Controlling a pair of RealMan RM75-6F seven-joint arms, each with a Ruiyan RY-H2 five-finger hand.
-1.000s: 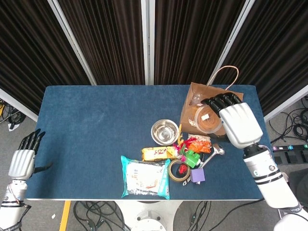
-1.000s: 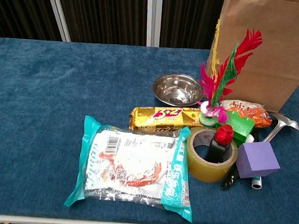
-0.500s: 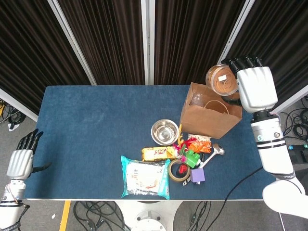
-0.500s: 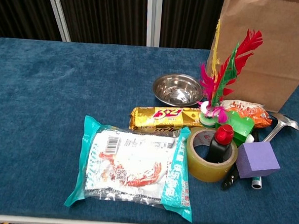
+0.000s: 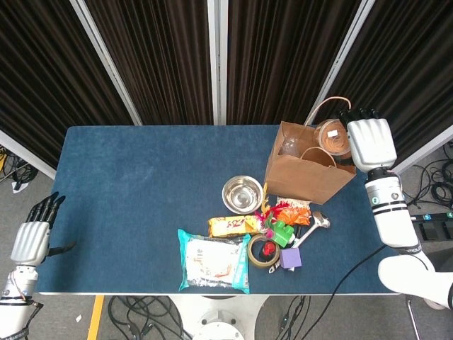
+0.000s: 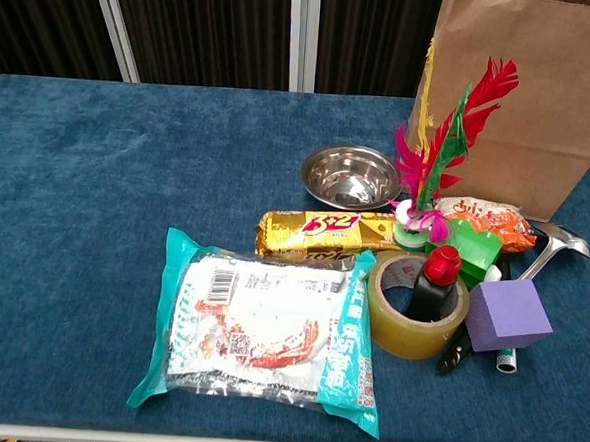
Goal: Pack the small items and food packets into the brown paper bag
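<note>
1. Brown paper bag upright at 2 o'clock on the blue counter, mouth open, one handle looping up at its far rim.
2. Right hand at the bag's 2 o'clock corner, fingers clamped on a round clear tub of brown contents, held over the bag's open mouth; whether tub touches rim, cannot tell.
3. Left hand off the counter's edge at 8 o'clock, well apart from everything, fingers straight, close together, holding nothing.
4. Steel bowl near the bag's foot at its 8 o'clock side, upright.
5. Gold biscuit pack lying flat just at 6 o'clock of the bowl.
6. Teal-edged noodle pack flat at 6 o'clock on the counter, its top edge touching the biscuit pack.
7. Tape roll just at 3 o'clock of the noodle pack, with a red-capped dark bottle standing inside the ring.
8. Purple cube touching the tape at its 3 o'clock side.
9. Feather shuttlecock upright between bowl and bag, feathers pink, green, red, yellow.
10. Orange snack packet against the bag's base, a green block just at 6 o'clock of it.
11. Metal spoon lying at 3 o'clock of the snack packet.
</note>
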